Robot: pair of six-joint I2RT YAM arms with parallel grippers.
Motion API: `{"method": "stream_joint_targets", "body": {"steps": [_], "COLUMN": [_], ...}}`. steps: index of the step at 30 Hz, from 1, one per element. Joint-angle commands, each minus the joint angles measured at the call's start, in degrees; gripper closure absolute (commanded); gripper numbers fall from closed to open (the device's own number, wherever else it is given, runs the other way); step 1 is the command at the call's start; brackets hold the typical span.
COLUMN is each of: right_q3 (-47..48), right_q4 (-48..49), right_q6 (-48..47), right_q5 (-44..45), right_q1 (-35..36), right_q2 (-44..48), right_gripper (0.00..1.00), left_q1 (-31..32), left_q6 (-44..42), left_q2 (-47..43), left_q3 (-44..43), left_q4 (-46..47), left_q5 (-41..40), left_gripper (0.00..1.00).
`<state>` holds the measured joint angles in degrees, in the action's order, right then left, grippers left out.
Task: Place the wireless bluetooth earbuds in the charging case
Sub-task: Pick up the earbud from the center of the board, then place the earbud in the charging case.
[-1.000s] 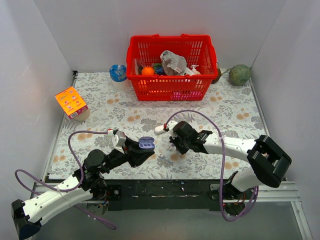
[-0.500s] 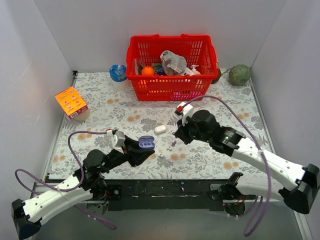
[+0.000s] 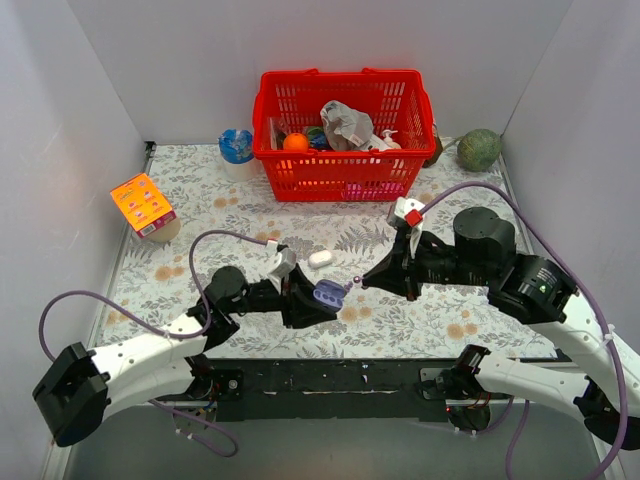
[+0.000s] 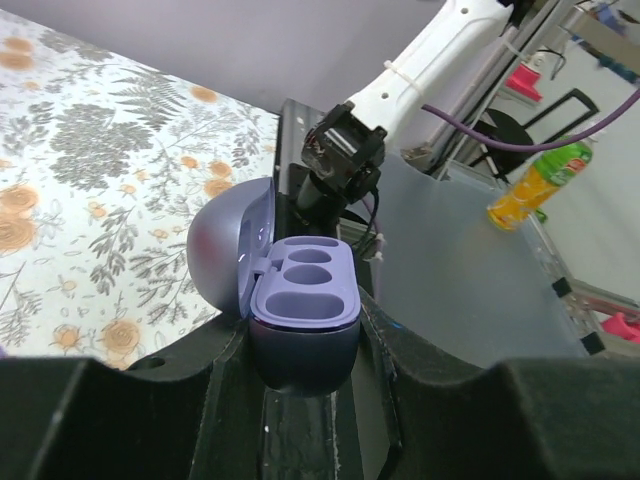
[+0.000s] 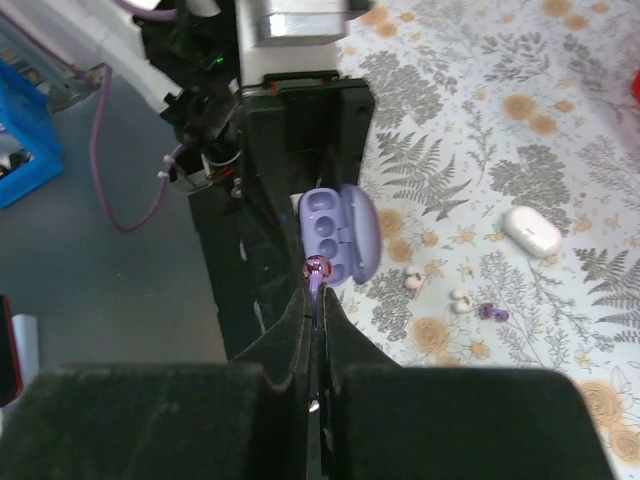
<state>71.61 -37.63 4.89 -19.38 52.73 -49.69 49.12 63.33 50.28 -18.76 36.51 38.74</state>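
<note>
One purple earbud [image 5: 316,268] is now pinched in the right jaws, still some way above the open charging case [image 5: 340,235], which the left jaws grip and have brought closer. It looks ready to go in.

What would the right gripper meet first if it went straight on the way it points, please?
Probably the open charging case in the left gripper, ahead of the right gripper and its pinched earbud; depth is uncertain.
</note>
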Motion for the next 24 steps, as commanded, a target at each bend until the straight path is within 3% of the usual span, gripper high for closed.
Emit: {"method": "stream_joint_targets", "body": {"steps": [1, 9, 24], "right_q3": [2.2, 1.7, 2.6], "right_q4": [-4.0, -1.2, -0.7], "right_q6": [-1.2, 0.8, 1.3], "right_q5": [-6.6, -8.8, -11.3], "right_q1": [0.0, 0.0, 1.5], "right_q2": [0.6, -1.1, -5.8], "right_gripper": [0.99, 0.99, 0.99], "left_q1": [-1.5, -1.5, -1.5], "left_q6": [4.5, 0.6, -3.0], "left_q2": [6.0, 8.0, 4.6], "left_q3": [-6.4, -13.0, -12.4], "left_q4": [6.7, -1.3, -5.1], "left_q5": [12.5, 15.1, 13.9], "left_gripper": [1.00, 1.00, 1.00]}}
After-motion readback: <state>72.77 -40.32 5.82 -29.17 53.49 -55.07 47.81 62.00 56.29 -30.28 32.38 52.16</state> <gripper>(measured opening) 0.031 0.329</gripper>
